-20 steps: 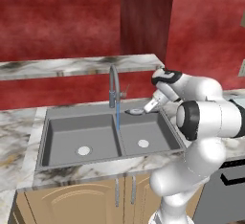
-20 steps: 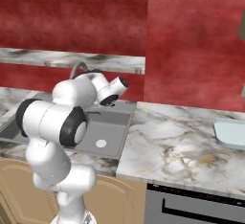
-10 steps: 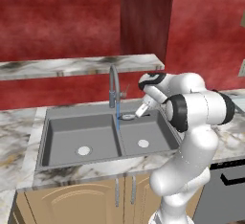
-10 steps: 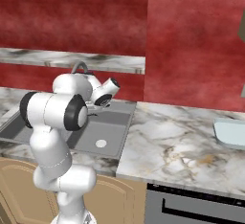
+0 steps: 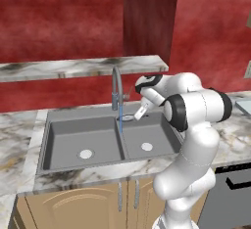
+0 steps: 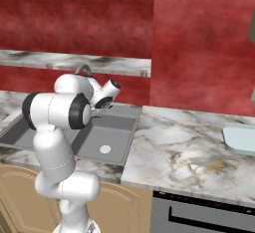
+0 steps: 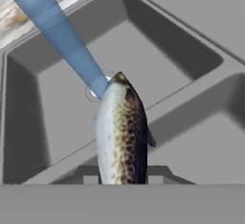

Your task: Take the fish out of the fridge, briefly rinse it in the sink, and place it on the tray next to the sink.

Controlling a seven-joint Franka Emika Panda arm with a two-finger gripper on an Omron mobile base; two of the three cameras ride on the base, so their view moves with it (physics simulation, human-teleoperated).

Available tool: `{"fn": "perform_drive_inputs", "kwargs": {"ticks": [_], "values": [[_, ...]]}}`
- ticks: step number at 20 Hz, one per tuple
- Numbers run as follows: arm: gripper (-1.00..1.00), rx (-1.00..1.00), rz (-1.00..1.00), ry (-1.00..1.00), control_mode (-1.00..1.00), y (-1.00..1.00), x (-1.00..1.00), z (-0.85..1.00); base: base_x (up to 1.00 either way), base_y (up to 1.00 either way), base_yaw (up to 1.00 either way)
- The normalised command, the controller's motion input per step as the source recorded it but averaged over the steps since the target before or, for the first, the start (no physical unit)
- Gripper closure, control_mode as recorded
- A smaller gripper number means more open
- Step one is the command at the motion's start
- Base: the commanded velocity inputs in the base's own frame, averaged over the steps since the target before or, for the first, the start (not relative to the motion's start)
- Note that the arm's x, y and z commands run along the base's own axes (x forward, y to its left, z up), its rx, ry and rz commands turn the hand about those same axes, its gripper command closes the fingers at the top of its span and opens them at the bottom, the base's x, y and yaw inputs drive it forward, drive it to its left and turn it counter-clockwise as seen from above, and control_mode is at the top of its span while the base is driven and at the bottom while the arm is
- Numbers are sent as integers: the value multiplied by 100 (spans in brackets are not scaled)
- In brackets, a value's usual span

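— What does the fish (image 7: 120, 132) in my jaws look like?
— Glossy and wet-looking: pale silvery belly, brown speckled back, smooth skin.
— And the sink (image 5: 98, 140)?
— Matt dark grey, smooth, like a composite; its 2 basins show no shine. The faucet (image 5: 116, 88) is grey brushed metal with a dull sheen, and the water (image 7: 57, 31) is a flat translucent blue.
— The counter (image 6: 189, 152)?
— Polished veined marble, white with grey and tan. The cupboards (image 5: 83, 206) below look like smooth tan wood, the tray (image 6: 240, 138) like pale bluish plastic, and the wall (image 6: 199, 38) is mottled matt red.
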Motion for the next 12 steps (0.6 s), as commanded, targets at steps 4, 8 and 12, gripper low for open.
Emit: {"fn": "perform_drive_inputs", "kwargs": {"ticks": [4, 8, 12], "values": [[100, -1, 0, -26, -100, 0, 15, -9, 0, 0, 0], [100, 0, 0, -17, -100, 5, 19, 0, 0, 0, 0], [100, 0, 0, -5, -100, 16, 5, 0, 0, 0, 0]]}}
